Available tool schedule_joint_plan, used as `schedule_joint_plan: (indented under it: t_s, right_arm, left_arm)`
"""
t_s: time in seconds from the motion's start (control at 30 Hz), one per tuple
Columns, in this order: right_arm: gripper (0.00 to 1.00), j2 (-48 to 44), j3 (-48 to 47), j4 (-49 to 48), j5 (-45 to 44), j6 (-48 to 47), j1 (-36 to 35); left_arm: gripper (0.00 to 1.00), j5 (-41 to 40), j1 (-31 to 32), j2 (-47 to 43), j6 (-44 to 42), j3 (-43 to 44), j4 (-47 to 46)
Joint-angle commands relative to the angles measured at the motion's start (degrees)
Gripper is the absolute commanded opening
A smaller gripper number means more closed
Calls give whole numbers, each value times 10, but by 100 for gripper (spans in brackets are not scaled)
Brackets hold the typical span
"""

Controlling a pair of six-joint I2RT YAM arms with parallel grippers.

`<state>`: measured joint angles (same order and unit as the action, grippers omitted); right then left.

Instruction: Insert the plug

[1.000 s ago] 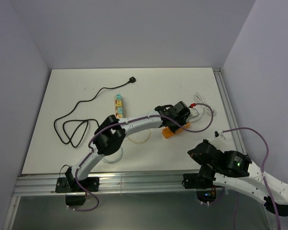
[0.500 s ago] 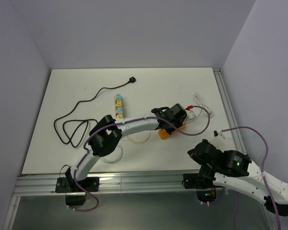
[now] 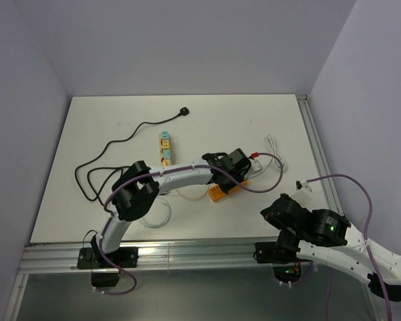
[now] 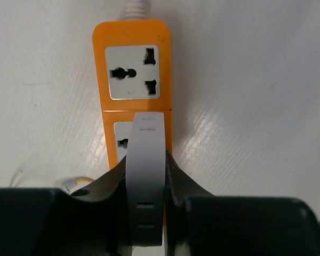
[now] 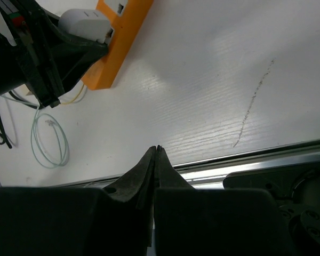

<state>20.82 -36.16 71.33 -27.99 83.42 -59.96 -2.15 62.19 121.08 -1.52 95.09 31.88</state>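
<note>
My left gripper (image 4: 145, 160) is shut on a pale grey-white plug (image 4: 147, 133), one black finger pressed to each of its sides. The plug stands over the nearer socket of an orange power strip (image 4: 132, 37); its farther socket (image 4: 134, 72) is bare. How deep the plug sits is hidden. From above, the strip (image 3: 220, 192) lies just below the left gripper (image 3: 235, 166), right of the table's middle. In the right wrist view the plug (image 5: 85, 22) sits on the strip (image 5: 120, 40). My right gripper (image 5: 157, 152) is shut and empty, low over the table's near right edge.
A white cable (image 3: 275, 152) trails right from the strip. A black cable (image 3: 113, 144) with a black plug (image 3: 184, 111) coils at the left. A row of coloured blocks (image 3: 165, 148) lies mid-table, and a clear cable loop (image 3: 162, 208) near the left arm. A metal rail (image 3: 187, 249) borders the near edge.
My left arm has pulled leftward and nearer, and the orange strip has travelled with the held plug. The white cable has dragged along. The right arm has stayed still.
</note>
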Motion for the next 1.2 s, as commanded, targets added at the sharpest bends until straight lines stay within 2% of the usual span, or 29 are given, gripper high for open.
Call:
schedule_joint_plan:
  t_s: [0.0,0.13,0.3,0.63,0.8,0.83,0.93,0.97,1.03,1.17]
  right_arm:
    - [0,-4,-21,-12,-15,-8,1]
    - [0,-19,-19,-8,-18,-10,0]
    - [0,-25,-17,-1,-22,-8,1]
    - [0,-21,-10,-12,-22,-8,1]
    - [0,-11,-9,-15,-16,-8,0]
    - [0,-10,-9,-13,-17,-8,1]
    - [0,-12,-10,-14,-17,-7,1]
    - [0,-14,-8,-15,-16,-7,0]
    - [0,-17,-8,-21,-15,-9,1]
    - [0,-12,-8,-24,-13,-10,1]
  left_arm:
    - [0,33,5,19,5,18,100]
    - [0,42,5,60,-9,62,148]
    - [0,36,4,93,-15,103,155]
    - [0,56,-1,120,-19,59,112]
    - [1,42,-11,90,-8,8,64]
    - [4,37,-12,82,-7,-3,51]
    - [25,29,-13,51,-2,-24,30]
    - [39,30,-14,44,-2,-25,28]
    - [48,30,-15,34,-3,-22,33]
    - [52,24,-15,36,-5,-3,45]
